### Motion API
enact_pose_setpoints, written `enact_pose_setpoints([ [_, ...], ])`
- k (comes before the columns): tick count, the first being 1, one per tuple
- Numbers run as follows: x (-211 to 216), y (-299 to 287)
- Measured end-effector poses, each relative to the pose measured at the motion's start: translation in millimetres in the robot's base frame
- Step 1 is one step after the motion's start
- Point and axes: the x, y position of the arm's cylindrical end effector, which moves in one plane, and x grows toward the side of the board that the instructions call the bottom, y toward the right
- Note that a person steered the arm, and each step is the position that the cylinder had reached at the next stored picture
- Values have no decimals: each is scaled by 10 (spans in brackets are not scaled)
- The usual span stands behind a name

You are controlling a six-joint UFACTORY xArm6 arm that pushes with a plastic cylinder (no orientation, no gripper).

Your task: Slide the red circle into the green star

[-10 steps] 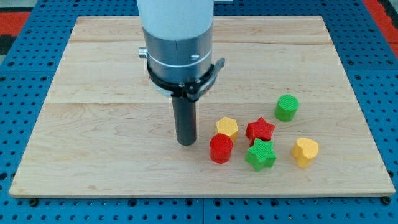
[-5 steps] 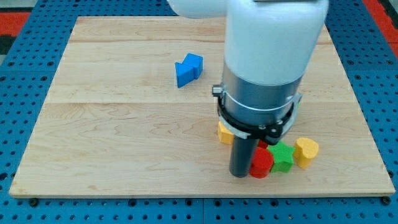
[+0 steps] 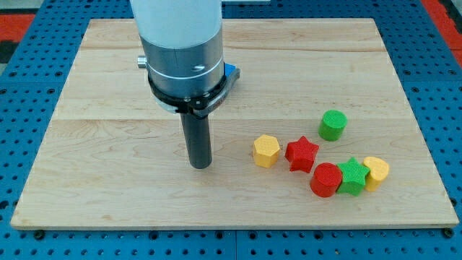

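Note:
The red circle point(image 3: 326, 180) sits near the board's lower right, pressed against the left side of the green star point(image 3: 353, 178). The star in turn touches a yellow heart block point(image 3: 376, 172) on its right. My tip point(image 3: 200, 165) rests on the board well to the left of these blocks, roughly a quarter of the board's width from the red circle, touching no block.
A yellow hexagon point(image 3: 266, 150) and a red star point(image 3: 302, 153) lie between my tip and the red circle. A green cylinder point(image 3: 333, 125) stands above them. A blue block point(image 3: 231, 72) peeks out behind the arm. The wooden board point(image 3: 108, 180) lies on blue pegboard.
My tip has drawn back to the left, away from the red circle. The red circle, green star and yellow heart now sit further right than before, in a touching row.

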Motion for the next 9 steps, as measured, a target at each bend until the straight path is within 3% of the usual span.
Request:
enact_pose_setpoints([
  [2,-28,0],
  [4,-252,570],
  [7,3,1166],
  [9,-306,1646],
])
